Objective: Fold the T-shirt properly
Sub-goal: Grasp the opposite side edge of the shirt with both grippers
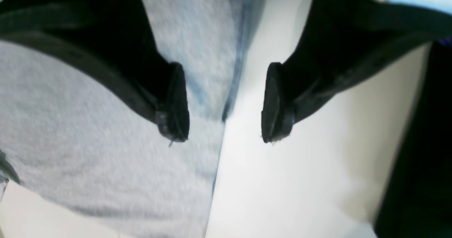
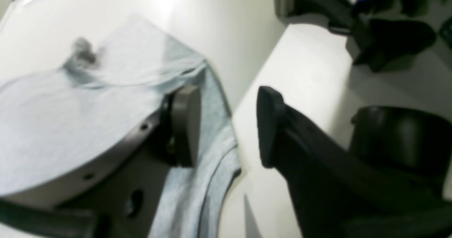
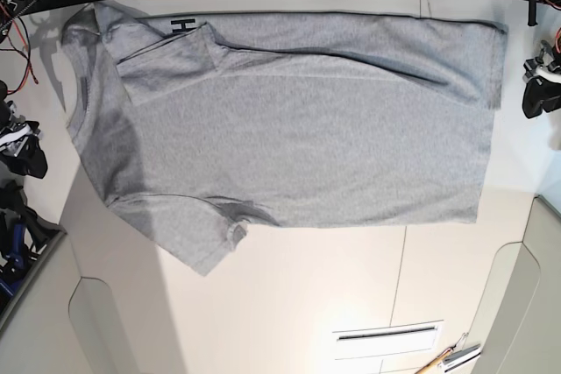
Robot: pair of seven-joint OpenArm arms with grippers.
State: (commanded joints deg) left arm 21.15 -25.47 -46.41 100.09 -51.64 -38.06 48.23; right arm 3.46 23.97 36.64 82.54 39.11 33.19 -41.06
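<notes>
**A:** The T-shirt (image 3: 298,137) lies spread flat across the white worktop (image 3: 351,286), plain side up, top edge already folded over. Both arms sit off at the ends.

**B:** Yep. The left claw (image 1: 226,103) has its jaws apart, straddling the hem edge; the right claw (image 2: 226,125) is spread too, at the neck end. Best bet: each should pinch one layer right at the corner, then lift evenly.

We see the T-shirt (image 3: 298,129) covering the table's (image 3: 289,295) far half; the near half lies open for passage.
</notes>
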